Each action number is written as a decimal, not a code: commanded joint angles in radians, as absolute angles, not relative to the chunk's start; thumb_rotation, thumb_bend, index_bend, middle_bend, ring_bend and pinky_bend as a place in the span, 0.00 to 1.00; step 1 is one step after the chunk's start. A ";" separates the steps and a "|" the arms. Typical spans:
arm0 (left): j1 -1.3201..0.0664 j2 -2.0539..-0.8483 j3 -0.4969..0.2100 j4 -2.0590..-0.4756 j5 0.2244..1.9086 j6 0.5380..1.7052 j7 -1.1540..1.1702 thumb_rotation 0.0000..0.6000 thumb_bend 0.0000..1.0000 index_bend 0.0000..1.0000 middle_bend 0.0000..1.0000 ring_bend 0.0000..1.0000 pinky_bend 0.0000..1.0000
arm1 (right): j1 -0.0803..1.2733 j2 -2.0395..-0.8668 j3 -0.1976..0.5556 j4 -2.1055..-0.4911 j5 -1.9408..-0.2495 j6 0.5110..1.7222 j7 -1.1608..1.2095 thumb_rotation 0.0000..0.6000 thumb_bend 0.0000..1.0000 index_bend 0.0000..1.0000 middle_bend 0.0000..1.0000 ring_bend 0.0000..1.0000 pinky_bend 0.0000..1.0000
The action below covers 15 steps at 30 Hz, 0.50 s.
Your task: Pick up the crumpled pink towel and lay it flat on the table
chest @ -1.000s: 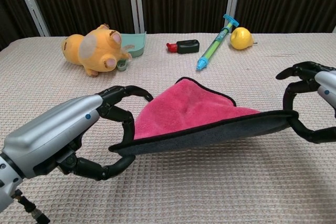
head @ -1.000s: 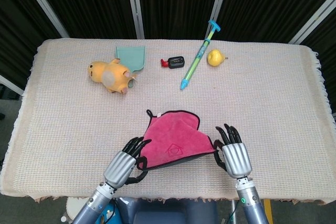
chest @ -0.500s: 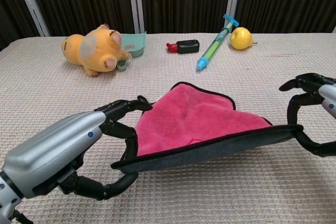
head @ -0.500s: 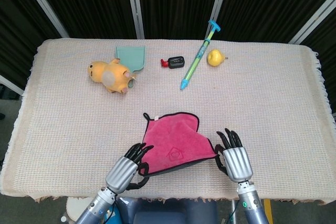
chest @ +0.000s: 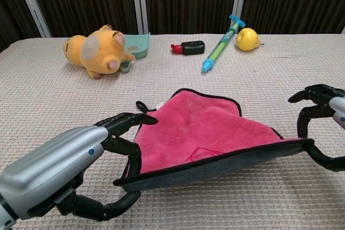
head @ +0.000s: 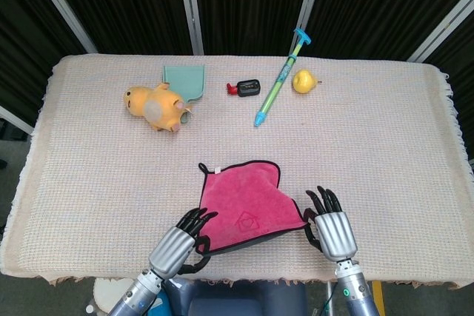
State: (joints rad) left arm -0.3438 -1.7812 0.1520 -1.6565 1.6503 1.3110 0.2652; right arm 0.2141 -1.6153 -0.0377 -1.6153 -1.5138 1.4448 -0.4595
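Note:
The pink towel, edged in black, is spread open near the table's front edge. Its far part lies on the cloth and its near edge hangs stretched just above it. My left hand pinches the near left corner between thumb and fingers. My right hand pinches the near right corner. A small black loop shows at the towel's far left corner.
At the back of the table lie a yellow plush toy, a teal dustpan, a small red-and-black object, a toy syringe and a yellow pear. The beige table cover has fringed edges.
Both hands have drawn back toward the table's front edge and sunk lower, pulling the towel with them. More of the towel now lies spread on the cloth.

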 commanded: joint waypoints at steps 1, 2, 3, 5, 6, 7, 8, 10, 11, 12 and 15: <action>-0.341 -1.780 0.155 -1.655 1.652 1.308 0.265 1.00 0.48 0.63 0.07 0.00 0.07 | 0.209 -1.614 -0.039 -1.614 -1.511 1.440 -0.463 1.00 0.55 0.59 0.19 0.08 0.10; -0.340 -1.780 0.155 -1.654 1.652 1.307 0.265 1.00 0.48 0.64 0.07 0.00 0.07 | 0.208 -1.613 -0.038 -1.614 -1.510 1.439 -0.463 1.00 0.55 0.59 0.19 0.08 0.10; -0.337 -1.781 0.156 -1.652 1.652 1.306 0.264 1.00 0.48 0.64 0.07 0.00 0.07 | 0.207 -1.613 -0.038 -1.613 -1.508 1.436 -0.462 1.00 0.55 0.58 0.19 0.08 0.10; -0.335 -1.782 0.156 -1.648 1.651 1.304 0.262 1.00 0.48 0.64 0.07 0.00 0.07 | 0.204 -1.613 -0.041 -1.610 -1.509 1.435 -0.462 1.00 0.55 0.58 0.19 0.08 0.10; -0.333 -1.783 0.156 -1.646 1.651 1.302 0.261 1.00 0.48 0.64 0.07 0.00 0.07 | 0.201 -1.613 -0.043 -1.608 -1.510 1.436 -0.462 1.00 0.55 0.58 0.19 0.08 0.10; -0.332 -1.785 0.156 -1.643 1.651 1.302 0.260 1.00 0.48 0.63 0.07 0.00 0.07 | 0.199 -1.614 -0.044 -1.607 -1.510 1.435 -0.460 1.00 0.55 0.58 0.19 0.08 0.10; -0.330 -1.787 0.156 -1.641 1.650 1.300 0.258 1.00 0.48 0.63 0.07 0.00 0.07 | 0.198 -1.614 -0.043 -1.606 -1.507 1.431 -0.455 1.00 0.55 0.58 0.19 0.08 0.10; -0.328 -1.790 0.157 -1.635 1.648 1.295 0.258 1.00 0.48 0.63 0.07 0.00 0.07 | 0.197 -1.617 -0.045 -1.601 -1.509 1.426 -0.456 1.00 0.55 0.58 0.19 0.08 0.10; -0.327 -1.791 0.158 -1.634 1.648 1.293 0.257 1.00 0.48 0.63 0.07 0.00 0.07 | 0.196 -1.618 -0.045 -1.599 -1.509 1.425 -0.456 1.00 0.55 0.58 0.19 0.08 0.10; -0.325 -1.794 0.158 -1.632 1.648 1.292 0.255 1.00 0.48 0.63 0.07 0.00 0.07 | 0.195 -1.619 -0.045 -1.596 -1.510 1.424 -0.455 1.00 0.55 0.58 0.19 0.08 0.10; -0.322 -1.797 0.161 -1.629 1.652 1.289 0.254 1.00 0.48 0.64 0.07 0.00 0.07 | 0.187 -1.622 -0.052 -1.588 -1.512 1.424 -0.452 1.00 0.55 0.58 0.19 0.08 0.10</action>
